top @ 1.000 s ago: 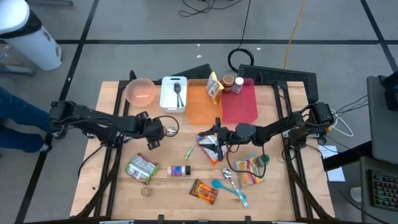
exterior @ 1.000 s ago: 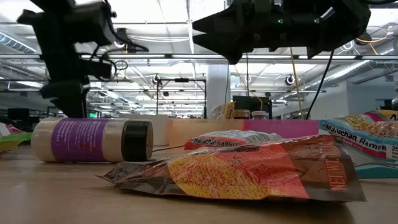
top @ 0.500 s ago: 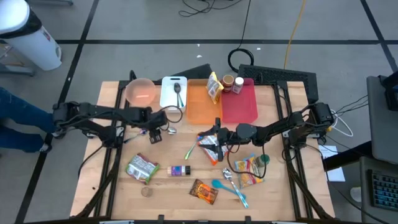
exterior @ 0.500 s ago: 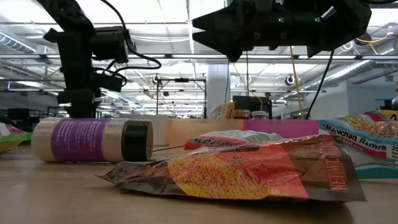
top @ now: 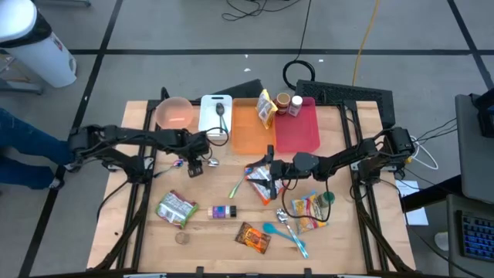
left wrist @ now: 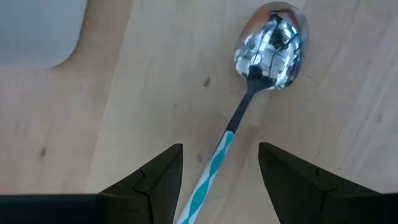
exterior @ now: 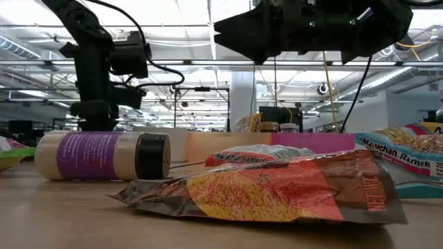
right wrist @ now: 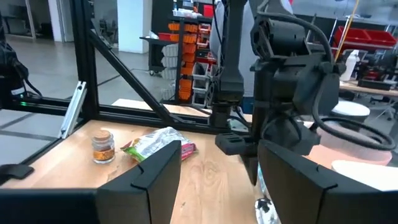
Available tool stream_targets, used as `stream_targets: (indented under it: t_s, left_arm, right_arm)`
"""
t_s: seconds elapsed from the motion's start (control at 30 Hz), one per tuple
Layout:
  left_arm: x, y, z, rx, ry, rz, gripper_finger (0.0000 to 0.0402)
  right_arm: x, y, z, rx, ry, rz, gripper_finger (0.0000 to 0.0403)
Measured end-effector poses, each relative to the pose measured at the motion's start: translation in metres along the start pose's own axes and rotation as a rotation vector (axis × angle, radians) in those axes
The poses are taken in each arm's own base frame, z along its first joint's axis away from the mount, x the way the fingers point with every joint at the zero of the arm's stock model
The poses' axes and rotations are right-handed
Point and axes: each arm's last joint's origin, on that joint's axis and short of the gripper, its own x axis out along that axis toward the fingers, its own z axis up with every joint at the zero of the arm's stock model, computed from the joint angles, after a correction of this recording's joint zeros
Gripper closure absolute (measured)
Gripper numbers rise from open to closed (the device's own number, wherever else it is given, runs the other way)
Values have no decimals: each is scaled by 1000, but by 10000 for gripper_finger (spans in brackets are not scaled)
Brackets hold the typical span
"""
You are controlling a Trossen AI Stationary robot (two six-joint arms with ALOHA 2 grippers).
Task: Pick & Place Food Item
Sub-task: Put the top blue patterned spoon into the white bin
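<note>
My left gripper (left wrist: 221,147) points down over a metal spoon (left wrist: 271,43) with a teal-striped handle (left wrist: 212,177). It is open, one finger on either side of the handle and clear of it. The spoon lies flat on the wood left of centre (top: 211,161). My right gripper (top: 269,164) hangs level over a ramen packet (top: 261,182) at the table's middle, open with nothing between its fingers (right wrist: 217,155). Other food packets lie flat on the table: a green one (top: 175,207), an orange-brown one (top: 253,237), and ramen packs (top: 311,208).
Along the far edge stand a pink bowl (top: 174,113), a white tray (top: 207,123) holding a spoon, an orange board (top: 248,131) and a red board (top: 299,131) with a yellow packet (top: 266,108) and jars (top: 284,101). A purple-labelled bottle (top: 222,211) and a blue spoon (top: 279,232) lie near the front.
My left gripper has moved down toward the table and a little to the right, turning about as it went, and has come over the striped spoon; it has stayed open.
</note>
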Motion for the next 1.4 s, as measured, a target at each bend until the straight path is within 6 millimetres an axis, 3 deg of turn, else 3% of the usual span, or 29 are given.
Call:
stream_targets:
  t_s: [0.17,0.37,0.47,0.63,0.7,1.03,1.4]
  left_arm:
    - [14,0,4,8,38,0,186]
    - [13,0,4,21,28,-7,205]
    - [9,0,3,20,11,-11,250]
    - [6,-1,3,20,-6,-76,367]
    - [5,-2,3,19,-11,-113,388]
    - [-6,-6,17,53,-60,-247,398]
    - [-52,-11,52,175,-138,-392,400]
  right_arm:
    - [1,-10,-1,5,9,-32,197]
    - [1,-19,-4,4,29,-56,197]
    - [0,-24,-5,-4,32,-73,197]
    - [0,-33,-6,-11,43,-100,197]
    - [0,-36,-7,-28,52,-108,197]
    - [-1,-46,-10,-110,76,-134,197]
    - [-2,-50,-10,-143,77,-146,197]
